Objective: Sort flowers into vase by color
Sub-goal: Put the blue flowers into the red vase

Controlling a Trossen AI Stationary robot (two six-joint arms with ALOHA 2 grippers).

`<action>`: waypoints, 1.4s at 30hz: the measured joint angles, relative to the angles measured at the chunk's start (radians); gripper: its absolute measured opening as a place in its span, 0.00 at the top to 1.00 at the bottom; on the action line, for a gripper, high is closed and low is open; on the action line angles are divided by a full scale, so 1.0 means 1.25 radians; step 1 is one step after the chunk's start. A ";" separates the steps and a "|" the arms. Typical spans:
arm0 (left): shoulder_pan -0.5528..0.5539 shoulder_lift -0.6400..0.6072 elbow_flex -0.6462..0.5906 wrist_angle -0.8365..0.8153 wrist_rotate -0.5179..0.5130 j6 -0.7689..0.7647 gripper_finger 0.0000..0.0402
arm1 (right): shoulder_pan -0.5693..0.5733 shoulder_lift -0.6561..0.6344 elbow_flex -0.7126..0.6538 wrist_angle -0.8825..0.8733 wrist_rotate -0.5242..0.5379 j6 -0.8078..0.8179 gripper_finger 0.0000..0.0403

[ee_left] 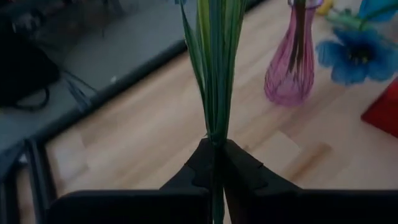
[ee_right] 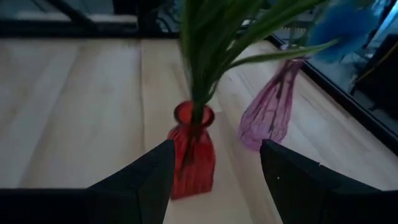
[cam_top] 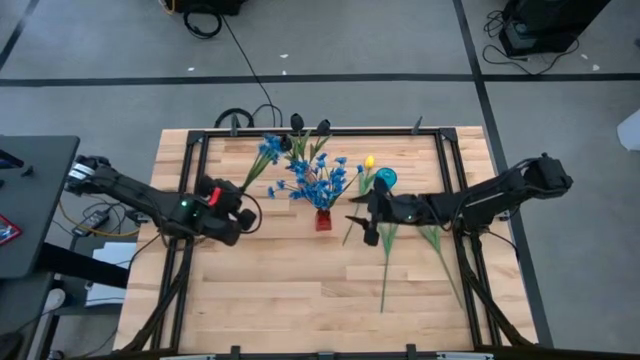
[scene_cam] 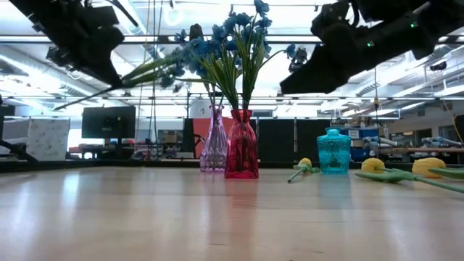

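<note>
Wooden worktop (cam_top: 280,290), pale planks, framed by dark rails; two dark arms are stationed above it.

Item 1. Red vase (cam_top: 323,219), set near the middle of the worktop, toward the far edge. A bunch of blue flowers (cam_top: 318,180) is held in it on green stems. In the low view the red vase (scene_cam: 241,145) is seen upright, with blossoms spreading above its neck.

Item 2. Purple vase (scene_cam: 215,141), ribbed glass, placed just beside the red vase and closer to the far edge. Dark tulips (cam_top: 310,128) are seen above it in the high view.

Item 3. Teal vase (cam_top: 385,179), positioned to the right of the red vase; shown upright in the low view (scene_cam: 333,151).

Item 4. Yellow tulips, loose. One (cam_top: 369,162) is seen near the teal vase; others (scene_cam: 373,165) are laid flat on the worktop toward the right edge, their long green stems (cam_top: 385,265) running toward the near edge.

Item 5. Left gripper (cam_top: 243,212), held above the worktop left of the red vase. Its fingers are pressed together on the green stems of a blue flower bunch (cam_top: 268,150), which is carried tilted in the air, blossoms toward the far edge. The pinch is confirmed in the left wrist view (ee_left: 214,155).

Item 6. Right gripper (cam_top: 362,215), held above the worktop just right of the red vase. Its fingers (ee_right: 149,168) are spread apart, with nothing between them.
</note>
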 joint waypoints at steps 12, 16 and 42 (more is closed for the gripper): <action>-0.040 -0.123 0.088 0.158 -0.135 0.390 0.94 | -0.047 0.010 0.000 0.037 -0.009 0.116 0.39; -0.041 -0.124 0.094 0.360 -0.062 0.672 0.94 | -0.044 0.009 0.000 0.083 0.023 0.122 0.39; -0.019 -0.080 0.047 0.877 0.490 1.087 0.94 | 0.175 0.009 0.000 0.120 0.092 0.328 0.40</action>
